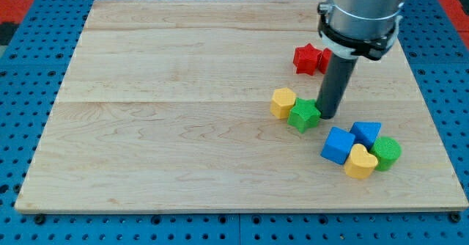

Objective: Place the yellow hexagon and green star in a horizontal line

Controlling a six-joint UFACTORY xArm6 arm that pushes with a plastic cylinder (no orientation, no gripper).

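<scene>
My tip point(327, 116) touches the green star point(303, 116) on its right, the yellow hexagon point(283, 102) touching the star's left, bare worktop point(168, 128) stretching leftward; no fingers fitted.

pale smooth wooden board point(183, 128), matt dark rod point(335, 83); blue perforated base point(29, 25)

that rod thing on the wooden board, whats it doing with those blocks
I am a robot arm with a dark rod, sliding blocks about the wooden board. My tip is right against the green star, on its side toward the view's right. The yellow hexagon sits touching the star on the view's left, slightly higher, so the two are close to a horizontal line already. A red block lies behind the rod, and a cluster of blue, yellow and green blocks sits toward the view's bottom right.
</scene>
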